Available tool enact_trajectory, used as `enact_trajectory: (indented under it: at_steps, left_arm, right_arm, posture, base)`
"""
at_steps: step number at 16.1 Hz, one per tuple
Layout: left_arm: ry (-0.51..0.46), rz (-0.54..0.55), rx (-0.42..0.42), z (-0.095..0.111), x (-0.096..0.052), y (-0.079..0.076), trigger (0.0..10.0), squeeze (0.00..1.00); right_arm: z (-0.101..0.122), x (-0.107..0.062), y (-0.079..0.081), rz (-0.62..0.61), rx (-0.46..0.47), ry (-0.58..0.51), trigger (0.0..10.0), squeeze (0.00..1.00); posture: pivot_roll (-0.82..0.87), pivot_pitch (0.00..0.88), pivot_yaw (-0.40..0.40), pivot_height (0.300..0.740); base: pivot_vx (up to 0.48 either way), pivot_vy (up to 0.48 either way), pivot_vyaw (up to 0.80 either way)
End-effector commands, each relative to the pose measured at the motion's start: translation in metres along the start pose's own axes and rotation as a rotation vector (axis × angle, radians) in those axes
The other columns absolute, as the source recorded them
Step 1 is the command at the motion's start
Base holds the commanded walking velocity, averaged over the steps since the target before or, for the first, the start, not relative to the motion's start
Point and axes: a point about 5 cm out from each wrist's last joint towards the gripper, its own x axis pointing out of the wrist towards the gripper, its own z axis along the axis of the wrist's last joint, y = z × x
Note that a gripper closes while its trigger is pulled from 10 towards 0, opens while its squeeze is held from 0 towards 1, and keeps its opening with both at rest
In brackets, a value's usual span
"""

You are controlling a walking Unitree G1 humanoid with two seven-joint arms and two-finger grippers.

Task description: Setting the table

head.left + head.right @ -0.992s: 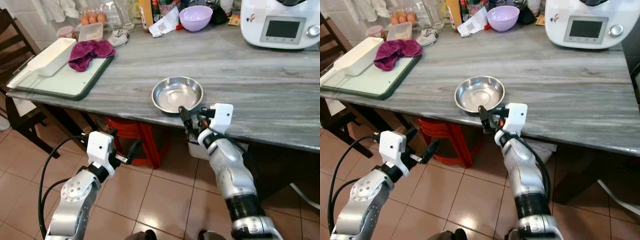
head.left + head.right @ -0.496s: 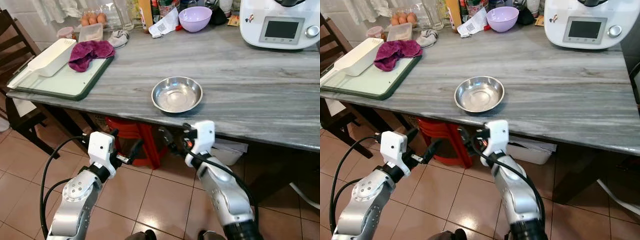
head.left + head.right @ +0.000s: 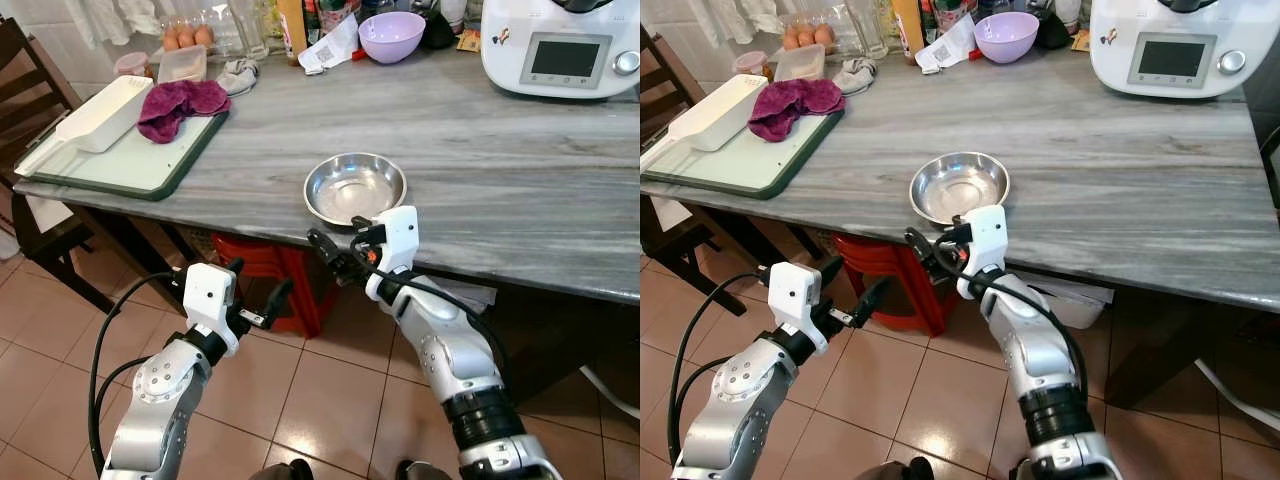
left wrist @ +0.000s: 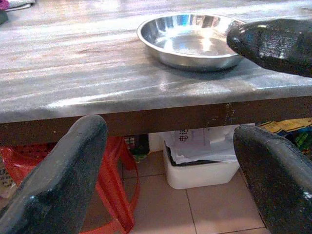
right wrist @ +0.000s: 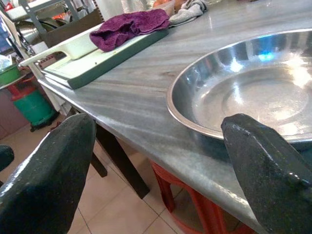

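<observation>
Grey wood-grain tabletop (image 3: 520, 190): our left gripper (image 3: 262, 305) hangs spread below its edge; the round steel dish (image 3: 355, 188) sits near that edge; our right gripper (image 3: 335, 258), spread, approaches. Next, we judge, it must close on the rim.

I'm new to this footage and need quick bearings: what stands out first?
A shiny steel bowl sits alone near the front edge of the grey marble table, with the right gripper open at that edge. The left gripper hangs open lower down over the tiled floor, and a purple cloth lies on a green tray at the table's left end.
</observation>
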Motion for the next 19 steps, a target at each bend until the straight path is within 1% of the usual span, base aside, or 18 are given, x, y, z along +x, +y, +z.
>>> enact_trajectory:
  at_steps: [1, 5, 7, 13, 19]
  left_arm:
    - [0.014, 0.022, 0.009, -0.003, -0.003, 0.004, 10.0, 0.0]
    - [0.015, 0.025, 0.007, -0.003, -0.004, 0.004, 10.0, 0.0]
    - [0.015, 0.024, 0.008, -0.003, -0.003, 0.004, 10.0, 0.0]
    - [0.019, 0.02, 0.013, -0.003, -0.005, 0.005, 10.0, 0.0]
    - [0.018, -0.02, 0.016, 0.0, -0.005, 0.004, 10.0, 0.0]
  right_arm:
    - [0.0, 0.004, 0.003, 0.016, 0.004, 0.001, 10.0, 0.0]
    - [-0.007, 0.004, 0.008, 0.044, 0.0, 0.006, 10.0, 0.0]
    - [-0.009, 0.004, 0.007, 0.038, -0.005, 0.005, 10.0, 0.0]
    - [-0.01, 0.002, -0.011, -0.029, -0.02, 0.014, 10.0, 0.0]
    - [0.001, 0.005, -0.033, -0.099, -0.058, -0.009, 10.0, 0.0]
  posture:
    - [-0.05, 0.144, 0.149, 0.74]
    - [-0.05, 0.147, 0.151, 0.74]
    - [-0.05, 0.148, 0.153, 0.74]
    - [-0.04, 0.153, 0.16, 0.74]
    - [-0.04, 0.152, 0.16, 0.74]
  base:
    - [0.0, 0.0, 0.0]
    - [0.0, 0.0, 0.0]
    - [0.0, 0.0, 0.0]
    - [0.0, 0.0, 0.0]
    - [0.0, 0.0, 0.0]
